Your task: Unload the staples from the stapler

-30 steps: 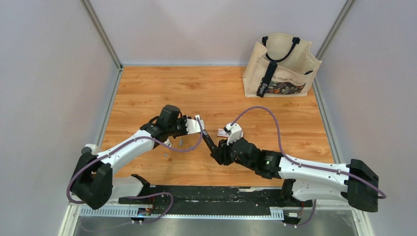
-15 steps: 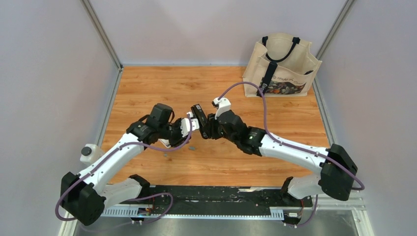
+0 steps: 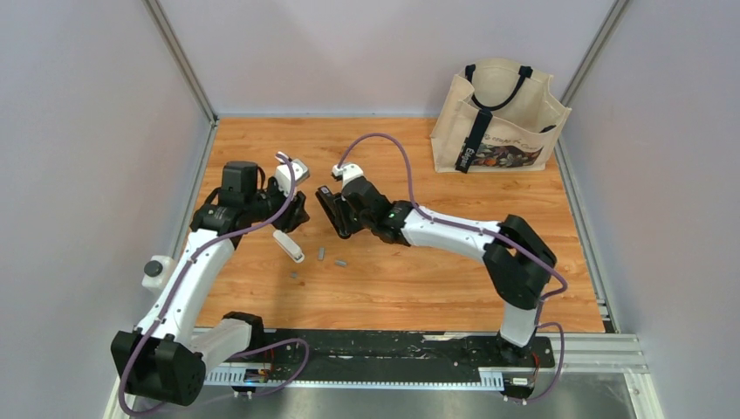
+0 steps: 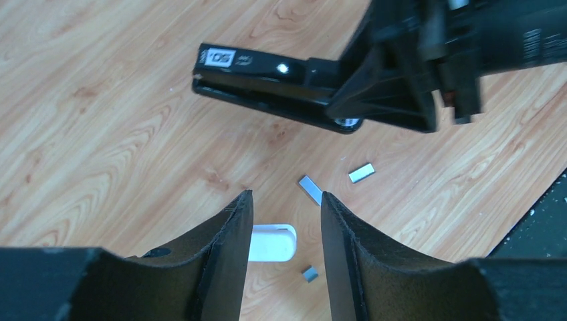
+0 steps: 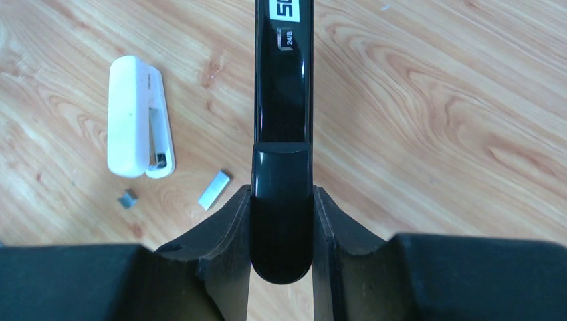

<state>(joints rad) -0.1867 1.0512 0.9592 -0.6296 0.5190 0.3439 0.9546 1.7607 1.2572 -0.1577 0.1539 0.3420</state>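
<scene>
Now | right gripper (image 5: 281, 200) clamped black stapler (image 5: 282, 100) at its rear | left gripper (image 4: 281, 221) stood open, empty | staples (image 4: 309, 189) lay loose on tabletop (image 4: 100, 134) beside white piece (image 4: 271, 242) | likely light, thin, slippery; pinch across long edges

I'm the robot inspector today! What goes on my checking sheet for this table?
Surface: wooden table, no stains seen.
Job's things: black stapler held; white stapler lying flat; three loose staples beside it.
Clutter: tote bag, far right corner.
Grippers: left gripper open, empty; right gripper shut on black stapler.
Cables: purple cables looping along both arms.
Surroundings: plain walls, metal frame rails, white black-capped object at left edge.
</scene>
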